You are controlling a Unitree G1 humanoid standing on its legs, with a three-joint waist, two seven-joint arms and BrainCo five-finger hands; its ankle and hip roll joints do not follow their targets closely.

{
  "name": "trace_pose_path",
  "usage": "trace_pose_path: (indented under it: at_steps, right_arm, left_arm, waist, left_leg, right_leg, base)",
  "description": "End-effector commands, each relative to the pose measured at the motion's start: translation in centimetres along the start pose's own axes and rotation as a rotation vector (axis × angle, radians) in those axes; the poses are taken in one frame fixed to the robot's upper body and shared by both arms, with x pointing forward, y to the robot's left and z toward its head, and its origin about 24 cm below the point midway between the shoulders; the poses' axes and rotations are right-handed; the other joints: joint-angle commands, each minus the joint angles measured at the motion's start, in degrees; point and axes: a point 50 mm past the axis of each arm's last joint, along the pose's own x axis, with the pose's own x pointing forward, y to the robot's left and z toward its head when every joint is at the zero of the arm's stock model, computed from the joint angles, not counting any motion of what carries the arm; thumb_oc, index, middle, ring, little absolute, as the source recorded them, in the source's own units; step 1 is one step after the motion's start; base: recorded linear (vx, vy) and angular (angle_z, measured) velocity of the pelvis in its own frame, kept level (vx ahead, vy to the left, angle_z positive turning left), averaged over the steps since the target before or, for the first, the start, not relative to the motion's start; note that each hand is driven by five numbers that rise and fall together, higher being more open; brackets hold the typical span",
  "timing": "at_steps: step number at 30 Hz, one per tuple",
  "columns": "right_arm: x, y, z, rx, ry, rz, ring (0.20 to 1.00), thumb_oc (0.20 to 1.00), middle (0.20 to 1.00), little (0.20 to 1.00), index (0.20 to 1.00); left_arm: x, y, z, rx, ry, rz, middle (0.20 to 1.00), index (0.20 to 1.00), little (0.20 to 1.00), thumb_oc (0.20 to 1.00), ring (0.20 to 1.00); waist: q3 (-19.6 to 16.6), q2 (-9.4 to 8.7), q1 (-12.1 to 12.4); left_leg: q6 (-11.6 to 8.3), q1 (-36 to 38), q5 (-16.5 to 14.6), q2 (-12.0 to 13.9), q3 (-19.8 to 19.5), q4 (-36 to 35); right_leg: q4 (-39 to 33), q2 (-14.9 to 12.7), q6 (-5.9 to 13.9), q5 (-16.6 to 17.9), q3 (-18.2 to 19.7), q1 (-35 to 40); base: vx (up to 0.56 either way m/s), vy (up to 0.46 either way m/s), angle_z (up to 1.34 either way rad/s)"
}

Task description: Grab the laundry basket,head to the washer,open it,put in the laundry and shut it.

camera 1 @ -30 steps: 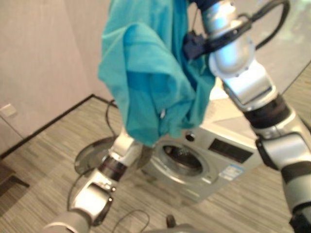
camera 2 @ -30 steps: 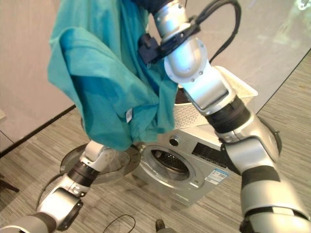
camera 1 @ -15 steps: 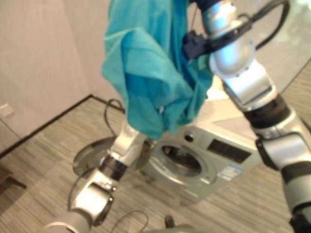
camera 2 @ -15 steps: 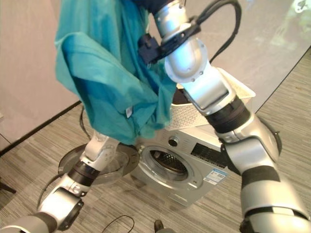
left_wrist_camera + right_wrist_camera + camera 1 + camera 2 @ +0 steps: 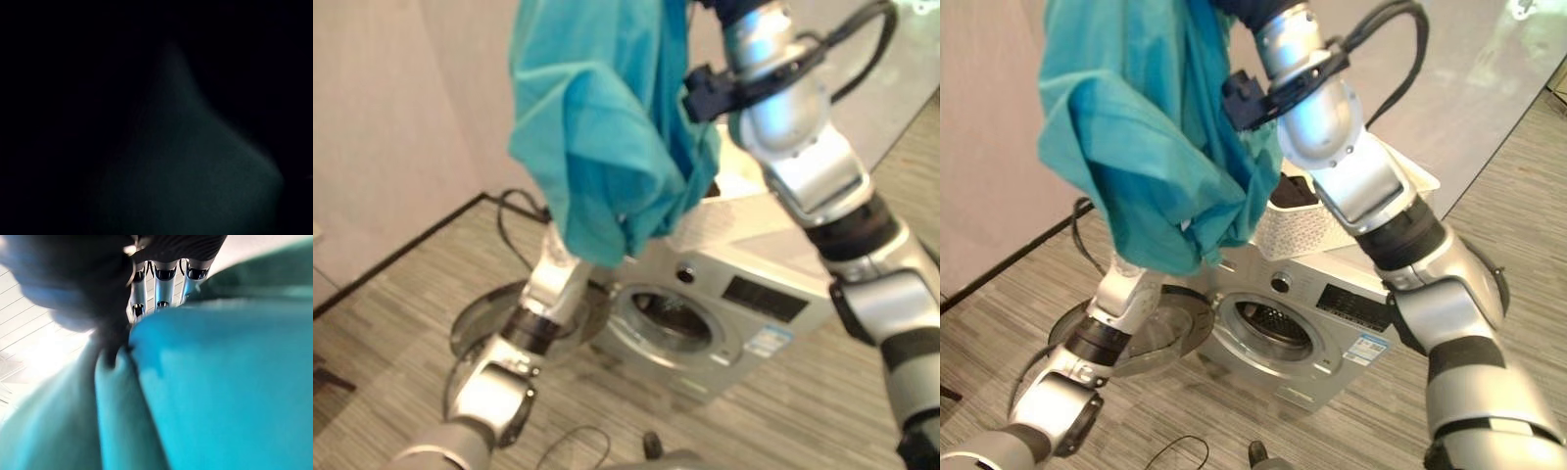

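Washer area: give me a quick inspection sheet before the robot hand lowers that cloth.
Surface: grey striped floor, thin black cable lying loose on it.
Job's things: teal cloth held high above the washer; washer door open; white basket on top of the washer.
Clutter: nothing else seen.
Robot hands: right robot hand grips the cloth; left robot hand hidden behind the cloth.
Cables: black cable by the wall, another on the floor in front of the washer.
Surroundings: plain wall with dark skirting.
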Motion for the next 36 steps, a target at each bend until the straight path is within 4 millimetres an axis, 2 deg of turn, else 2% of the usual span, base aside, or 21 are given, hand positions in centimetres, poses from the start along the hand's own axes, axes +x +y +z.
trace_pose_path:
  at_steps: [1,2,4,5,8,9,11,12,18,23,25,28,29,30,33,36]
  right_arm:
    - [0.5,-2.7,1.1,-0.016,-0.042,-0.043,1.0,1.0,1.0,1.0,1.0]
    - [-0.3,-3.2,1.0,-0.017,-0.028,-0.029,1.0,1.0,1.0,1.0,1.0]
    - [-0.6,-3.5,0.9,-0.016,-0.022,-0.032,1.0,1.0,1.0,1.0,1.0]
    - [-1.9,-4.0,0.7,-0.014,0.011,0.004,1.0,1.0,1.0,1.0,1.0]
    - [-2.2,-4.1,0.6,-0.016,0.019,0.006,1.0,1.0,1.0,1.0,1.0]
    - [-2.8,-4.5,0.2,-0.024,0.044,0.002,1.0,1.0,1.0,1.0,1.0]
    - [-3.2,-4.6,0.1,-0.028,0.055,-0.002,1.0,1.0,1.0,1.0,1.0]
    - [-3.8,-5.0,-0.2,-0.04,0.074,-0.01,1.0,1.0,1.0,1.0,1.0]
    - [-5.1,-6.0,-0.9,-0.062,0.125,-0.047,1.0,1.0,1.0,1.0,1.0]
    - [-6.7,-7.3,-1.8,-0.084,0.19,-0.116,1.0,1.0,1.0,1.0,1.0]
    - [-7.8,-8.6,-1.8,-0.126,0.197,-0.186,1.0,1.0,1.0,1.0,1.0]
    - [-8.7,-9.1,-1.6,-0.155,0.196,-0.221,1.0,1.0,1.0,1.0,1.0]
    - [-10.6,-10.6,-0.8,-0.283,0.193,-0.3,1.0,1.0,1.0,1.0,1.0]
    - [-12.8,-12.4,0.8,-0.494,0.174,-0.413,1.0,1.0,1.0,1.0,1.0]
    - [-14.2,-14.9,3.6,-0.804,0.101,-0.574,1.0,1.0,1.0,1.0,1.0]
    - [-13.6,-17.4,6.5,-1.138,0.02,-0.641,1.0,1.0,1.0,1.0,1.0]
  left_arm:
    - [3.0,-0.9,4.3,0.07,-0.225,-0.044,0.2,0.2,0.2,0.2,0.2]
    - [3.9,-0.3,5.8,0.132,-0.285,-0.033,0.2,0.2,0.2,0.2,0.2]
    - [4.4,0.0,6.5,0.172,-0.314,-0.022,0.2,0.2,0.2,0.2,0.2]
    - [6.5,1.7,9.7,0.318,-0.426,0.036,0.2,0.2,0.2,0.2,0.2]
    - [6.9,2.1,10.4,0.339,-0.447,0.048,0.2,0.2,0.2,0.2,0.2]
    - [7.5,2.8,12.1,0.388,-0.497,0.071,0.2,0.2,0.2,0.2,0.2]
    - [7.8,2.8,12.8,0.405,-0.515,0.068,0.2,0.2,0.2,0.2,0.2]
    - [8.2,2.9,14.0,0.456,-0.548,0.057,0.2,0.2,0.2,0.2,0.2]
    - [8.0,3.0,14.8,0.509,-0.565,-0.01,0.2,0.2,0.2,0.2,0.2]
    - [5.9,2.5,13.6,0.504,-0.521,-0.15,0.2,0.2,0.2,0.2,0.2]
    - [3.8,3.0,12.4,0.483,-0.477,-0.201,0.2,0.2,0.2,0.2,0.2]
    - [2.6,3.6,11.8,0.481,-0.451,-0.204,0.2,0.2,0.2,0.2,0.2]
    - [-0.1,5.0,10.7,0.467,-0.386,-0.204,0.2,0.2,0.2,0.2,0.2]
    - [-2.7,6.2,9.9,0.438,-0.326,-0.183,0.2,0.2,0.2,0.2,0.2]
    - [-5.1,7.3,9.6,0.43,-0.281,-0.143,0.2,0.2,0.2,0.2,0.2]
    - [-6.4,8.3,9.5,0.405,-0.246,-0.099,0.2,0.2,0.2,0.2,0.2]
  waist:
    - [-0.63,1.08,1.75]
    - [-0.82,1.47,1.61]
    - [-0.88,1.63,1.67]
    - [-1.26,2.68,1.63]
    - [-1.22,2.81,1.57]
    - [-1.32,3.38,1.64]
    - [-1.29,3.36,1.67]
    - [-1.35,3.8,1.87]
    - [-1.14,4.31,2.49]
    - [-0.4,4.4,3.57]
    - [0.44,4.39,4.09]
    - [0.58,4.36,4.24]
    - [1.43,4.15,4.37]
    - [1.97,4.29,4.55]
    - [2.62,4.4,4.85]
    - [2.68,4.06,5.16]
  left_leg:
    - [1.83,5.84,-8.15,2.07,2.6,2.68]
    - [1.76,6.02,-8.22,2.09,2.68,2.74]
    - [1.72,6.04,-8.22,2.12,2.65,2.79]
    - [1.52,6.12,-7.97,2.0,2.6,2.76]
    - [1.49,6.14,-7.94,1.98,2.56,2.71]
    - [1.43,6.14,-7.85,1.93,2.45,2.69]
    - [1.42,6.15,-7.84,1.94,2.39,2.68]
    - [1.39,6.06,-7.79,1.87,2.13,2.82]
    - [1.48,5.68,-7.83,1.75,1.38,3.16]
    - [1.81,4.7,-8.18,1.52,0.18,4.1]
    - [2.18,4.13,-8.88,1.14,-0.33,4.96]
    - [2.38,3.9,-9.37,1.0,-0.44,5.59]
    - [2.84,3.12,-9.97,0.5,-0.55,7.18]
    - [3.51,2.8,-11.96,0.12,-0.51,8.89]
    - [4.01,1.91,-13.01,-0.36,-0.52,10.38]
    - [4.33,1.36,-13.68,-0.81,-0.4,11.07]
  right_leg:
    - [11.25,-2.97,4.68,-4.08,1.61,-6.24]
    - [11.46,-2.89,4.69,-4.36,1.62,-6.19]
    - [11.56,-2.89,4.71,-4.48,1.58,-6.14]
    - [11.67,-3.12,5.01,-4.63,1.32,-6.04]
    - [11.65,-3.15,5.06,-4.61,1.28,-6.03]
    - [11.6,-3.25,5.12,-4.68,1.28,-5.96]
    - [11.62,-3.31,5.13,-4.74,1.18,-5.87]
    - [11.71,-3.45,5.14,-4.83,1.01,-5.81]
    - [11.81,-3.91,5.02,-5.04,0.33,-5.45]
    - [12.02,-4.59,4.87,-5.2,-0.43,-5.17]
    - [12.14,-5.0,4.82,-5.29,-0.53,-5.16]
    - [12.21,-5.19,4.8,-5.26,-0.37,-5.17]
    - [12.22,-5.6,4.73,-4.65,0.09,-5.51]
    - [11.96,-5.88,5.2,-5.02,0.66,-5.34]
    - [11.45,-6.17,5.46,-4.62,1.4,-5.8]
    - [10.59,-6.42,5.89,-4.15,1.74,-5.85]
  base:
    - [0.0,0.007,-0.04]
    - [0.0,0.0,0.0]
    - [0.0,0.0,0.0]
    - [0.0,0.0,0.0]
    - [0.0,0.0,0.0]
    - [0.0,0.0,0.0]
    - [0.0,0.0,0.0]
    - [0.01,-0.003,0.05]
    - [0.01,-0.002,0.05]
    - [0.0,-0.005,0.06]
    - [0.0,0.011,0.08]
    - [0.0,0.017,0.06]
    - [0.04,0.051,0.08]
    - [0.04,0.054,0.05]
    - [0.0,0.037,-0.03]
    - [0.01,0.019,-0.02]
